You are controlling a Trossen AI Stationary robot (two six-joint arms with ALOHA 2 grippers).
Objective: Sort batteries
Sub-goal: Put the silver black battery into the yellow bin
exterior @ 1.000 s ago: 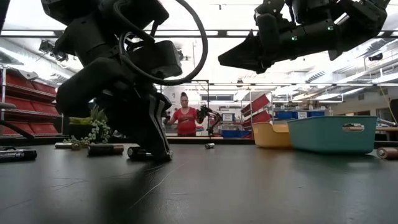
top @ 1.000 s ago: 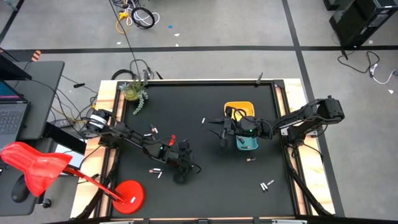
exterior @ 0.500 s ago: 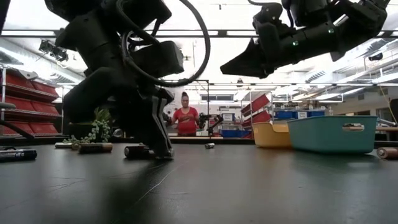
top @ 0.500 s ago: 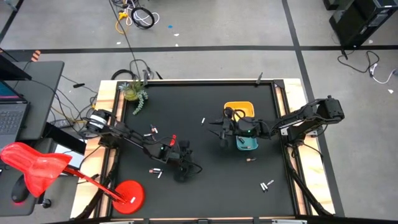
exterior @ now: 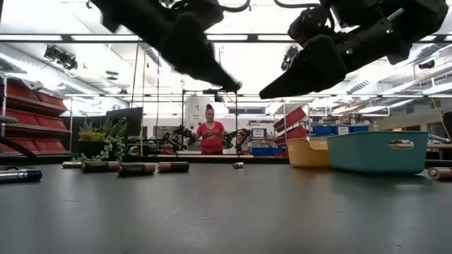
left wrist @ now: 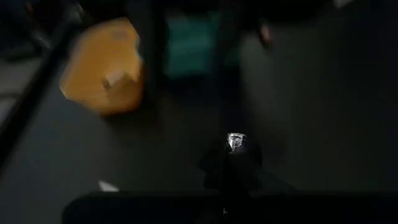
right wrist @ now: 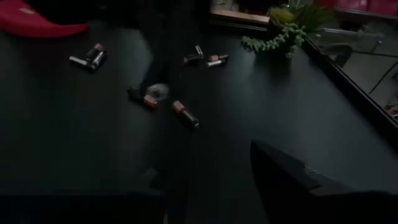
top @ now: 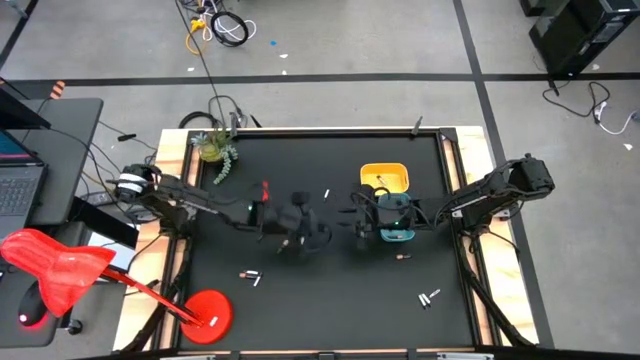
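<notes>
Surface: a matte black rectangular surface (top: 320, 300) with pale wooden edging, seen from above.
Left tool: the dark two-fingered left tool (top: 318, 238) hangs above the middle of the surface, fingers pressed together. In its wrist view a small shiny silver tip (left wrist: 236, 142) shows between them, most likely a battery's end; the rest is hidden.
Right tool: the dark right tool (top: 357, 226) hangs beside the trays, fingers spread apart, nothing between them.
Trays: a smooth yellow plastic tray (top: 385, 178) and a teal plastic tray (top: 397, 232) stand touching, the teal one partly covered by the right arm.
Batteries: small thin cylinders (right wrist: 185, 114), dark with copper ends or pale silver, lie scattered flat; two more (top: 429, 297) lie near the right front corner.
Hard to make out: the left wrist view is blurred.
Change: the left tool has lifted off the surface and moved toward the trays; the right tool has opened wider.
Background: a person in a red top (exterior: 210, 135) stands far behind.
</notes>
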